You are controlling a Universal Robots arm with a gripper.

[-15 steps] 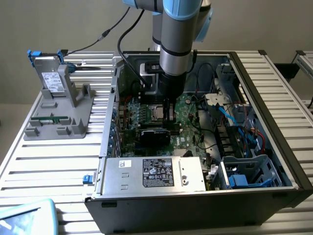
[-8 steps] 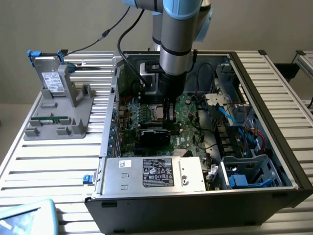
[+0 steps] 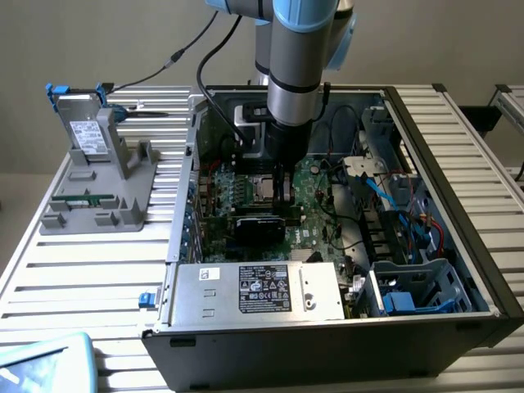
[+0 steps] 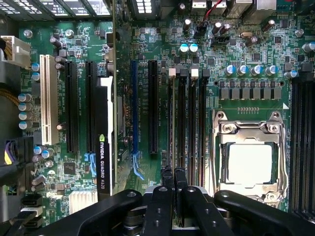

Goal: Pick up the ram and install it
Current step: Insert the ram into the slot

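A robot arm reaches down into an open black computer tower case (image 3: pixel 458 270) that lies on its side on a slatted aluminium table (image 3: pixel 98 278). Its black two-fingered gripper (image 3: pixel 282 192) hangs just above the green motherboard (image 4: pixel 123 44). The fingers (image 4: pixel 166 178) are pressed narrowly together and nothing can be seen between them.

In the wrist view the fingertips sit over the first of four long black memory slots (image 4: pixel 182 123). Whether a stick already sits in that slot cannot be told. Just beside the slots is the square silver processor socket (image 4: pixel 251 162). On their other side stand a black expansion slot (image 4: pixel 153 105), a blue one (image 4: pixel 134 108) and an upright black NVIDIA graphics card (image 4: pixel 104 147).

The ram (image 3: pixel 82 197), a long thin green circuit-board stick, appears to lie flat in a grey plastic holder (image 3: pixel 123 209) on the table at the exterior view's left, well apart from the gripper. A boxy grey drive with a white sticker and blue tabs (image 3: pixel 82 123) stands upright in the same holder.

A grey metal power supply box (image 3: pixel 262 286) fills the case's near edge. Black cables (image 3: pixel 214 57) trail from the arm, and blue cables (image 3: pixel 395 195) cross the case's right side.
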